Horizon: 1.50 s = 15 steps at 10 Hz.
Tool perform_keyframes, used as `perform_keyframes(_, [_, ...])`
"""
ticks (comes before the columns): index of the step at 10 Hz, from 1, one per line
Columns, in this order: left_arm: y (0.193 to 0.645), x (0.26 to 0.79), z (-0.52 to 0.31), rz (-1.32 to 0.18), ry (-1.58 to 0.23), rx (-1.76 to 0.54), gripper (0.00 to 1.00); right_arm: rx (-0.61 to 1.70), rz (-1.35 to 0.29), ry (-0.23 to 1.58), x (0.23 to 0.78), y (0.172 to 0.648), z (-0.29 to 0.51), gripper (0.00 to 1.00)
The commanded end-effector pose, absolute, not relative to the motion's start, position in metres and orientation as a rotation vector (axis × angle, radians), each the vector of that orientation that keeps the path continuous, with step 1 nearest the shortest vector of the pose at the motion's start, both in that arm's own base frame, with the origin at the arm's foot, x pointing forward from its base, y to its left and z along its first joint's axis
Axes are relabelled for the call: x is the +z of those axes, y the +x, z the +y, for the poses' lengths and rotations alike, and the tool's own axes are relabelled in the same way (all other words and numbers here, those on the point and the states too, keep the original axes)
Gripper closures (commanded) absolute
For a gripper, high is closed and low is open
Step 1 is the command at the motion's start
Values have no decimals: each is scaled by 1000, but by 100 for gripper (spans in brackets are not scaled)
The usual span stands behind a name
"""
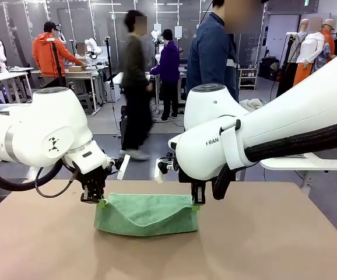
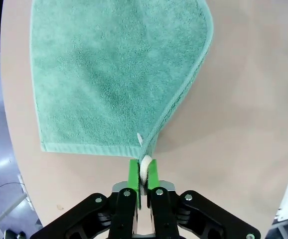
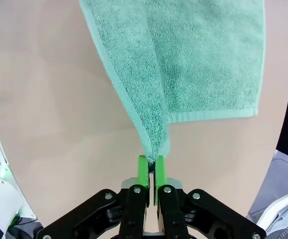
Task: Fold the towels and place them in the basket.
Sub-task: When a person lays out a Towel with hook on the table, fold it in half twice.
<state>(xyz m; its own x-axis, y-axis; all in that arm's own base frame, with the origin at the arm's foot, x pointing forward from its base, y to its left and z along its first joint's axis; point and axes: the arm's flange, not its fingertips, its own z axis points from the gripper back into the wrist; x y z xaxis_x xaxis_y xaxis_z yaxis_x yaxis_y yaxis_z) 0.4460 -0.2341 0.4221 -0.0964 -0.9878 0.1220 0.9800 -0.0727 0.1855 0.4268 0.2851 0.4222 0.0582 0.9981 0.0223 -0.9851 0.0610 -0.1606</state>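
A mint green towel (image 1: 145, 214) hangs between my two grippers over the middle of the brown table, its lower part resting on the tabletop and its top edge sagging. My left gripper (image 1: 100, 201) is shut on the towel's left corner; in the left wrist view the green pads (image 2: 133, 174) pinch that corner and its white label tag (image 2: 145, 168), with the towel (image 2: 114, 74) spreading away beyond. My right gripper (image 1: 196, 200) is shut on the right corner; the right wrist view shows that gripper (image 3: 151, 169) pinching a bunched corner of the towel (image 3: 199, 59). The basket is partly in view.
The brown table (image 1: 262, 245) is bare around the towel, with open room in front and to both sides. A person (image 1: 214, 52) in a dark blue jacket stands at the far side. Other people and tables are farther back.
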Motion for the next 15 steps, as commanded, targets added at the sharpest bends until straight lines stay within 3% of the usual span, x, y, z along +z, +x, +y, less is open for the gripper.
perform_keyframes(1, [447, 424, -235, -261, 50, -1651, 92, 1507, -139, -112, 422, 427, 285, 94])
perform_keyframes(5, [472, 430, -229, -241, -11, -1654, 92, 1499, -131, -68, 418, 467, 279, 94])
perform_keyframes(15, [584, 406, -210, -260, -8, -1495, 92, 1437, -72, -28, 384, 562, 272, 94])
